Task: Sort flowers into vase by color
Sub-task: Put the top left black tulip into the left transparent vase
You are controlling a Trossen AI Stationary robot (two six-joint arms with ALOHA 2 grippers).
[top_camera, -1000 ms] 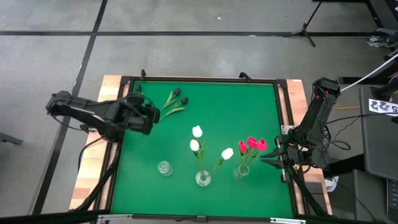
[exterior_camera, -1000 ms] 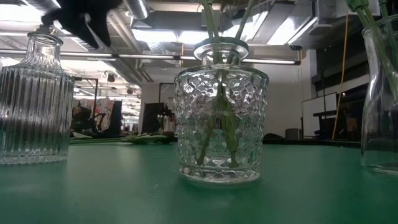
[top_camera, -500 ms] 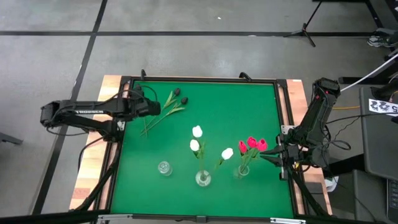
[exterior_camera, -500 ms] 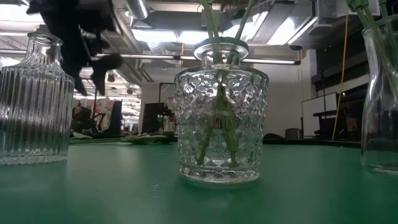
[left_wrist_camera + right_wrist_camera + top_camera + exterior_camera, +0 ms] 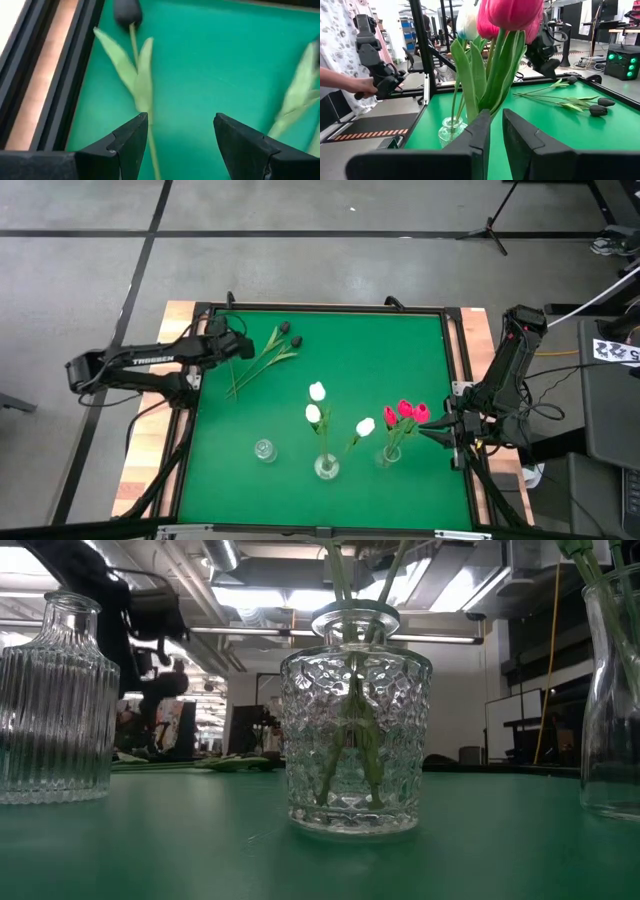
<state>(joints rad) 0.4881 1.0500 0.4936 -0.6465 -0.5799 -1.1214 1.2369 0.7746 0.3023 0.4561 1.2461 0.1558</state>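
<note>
Two black tulips [image 5: 290, 335] lie on the green mat near the far left corner, their stems running toward the near left. A third black tulip [image 5: 127, 11] lies beside the table's left frame. My left gripper [image 5: 238, 340] is open just above that third tulip; its stem [image 5: 151, 150] passes close by one finger [image 5: 132, 137]. Three white tulips [image 5: 317, 402] stand in the dimpled glass vase [image 5: 355, 740]. Red-pink tulips [image 5: 405, 412] stand in another vase [image 5: 388, 455]. My right gripper [image 5: 438, 432] is shut and waits beside the red-pink tulips [image 5: 512, 15].
A ribbed glass bottle [image 5: 264, 450] stands near the table's near edge, left of the white tulips' vase [image 5: 326, 468]. The black frame rail [image 5: 65, 75] runs right beside my left gripper. In the right wrist view a person's hand [image 5: 362, 87] holds a device beyond the table.
My left gripper has moved toward the far edge and come down over the black tulips, with the arm stretched out low across the table's left edge. The flowers and vases have stayed where they were.
</note>
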